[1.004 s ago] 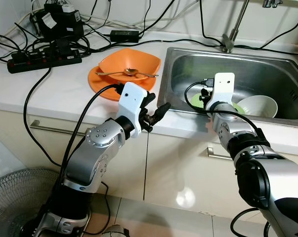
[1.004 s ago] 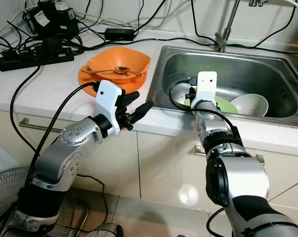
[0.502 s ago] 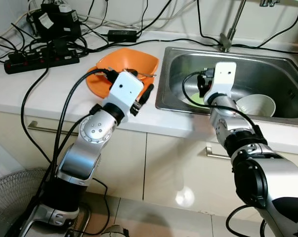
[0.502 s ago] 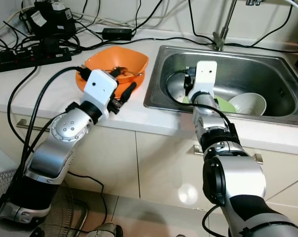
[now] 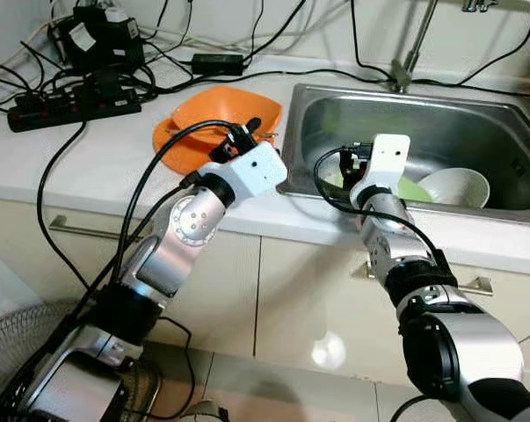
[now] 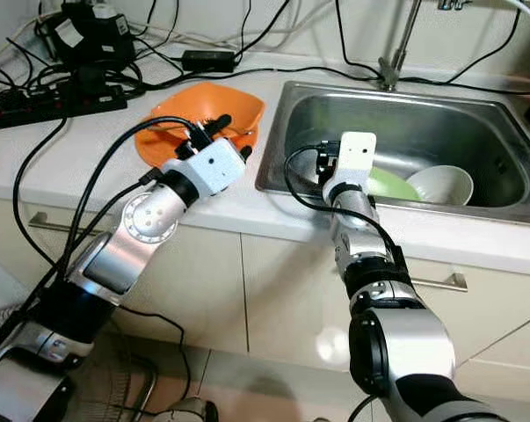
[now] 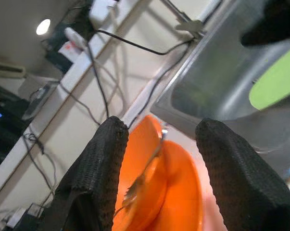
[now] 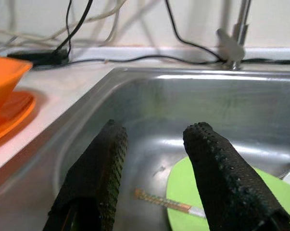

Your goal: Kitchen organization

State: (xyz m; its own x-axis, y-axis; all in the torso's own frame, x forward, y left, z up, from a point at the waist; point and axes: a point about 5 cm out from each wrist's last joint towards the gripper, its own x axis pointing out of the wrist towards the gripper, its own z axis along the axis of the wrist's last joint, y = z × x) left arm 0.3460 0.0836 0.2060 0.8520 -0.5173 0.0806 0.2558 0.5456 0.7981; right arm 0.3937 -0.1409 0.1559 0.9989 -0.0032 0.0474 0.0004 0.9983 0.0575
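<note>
Cables [image 5: 89, 79] crowd the counter behind the orange bowl [image 5: 234, 110], possibly holding cutlery.

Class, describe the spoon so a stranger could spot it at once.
Start at the steel sink; left of it on the counter sits an orange bowl on an orange plate. The spoon lies in that bowl, one of two thin metal pieces among orange dishes.

a black power strip [image 5: 76, 103] lies at the back left of the white countertop [image 5: 98, 167], with a black adapter block [image 5: 102, 37] behind it and a smaller black power brick [image 5: 218, 62] nearer the wall. black cables [image 5: 54, 180] trail across the counter and over its front edge. a fan grille [image 5: 27, 338] stands on the tiled floor [image 5: 308, 387] below the cabinet handle [image 5: 80, 230].
</note>
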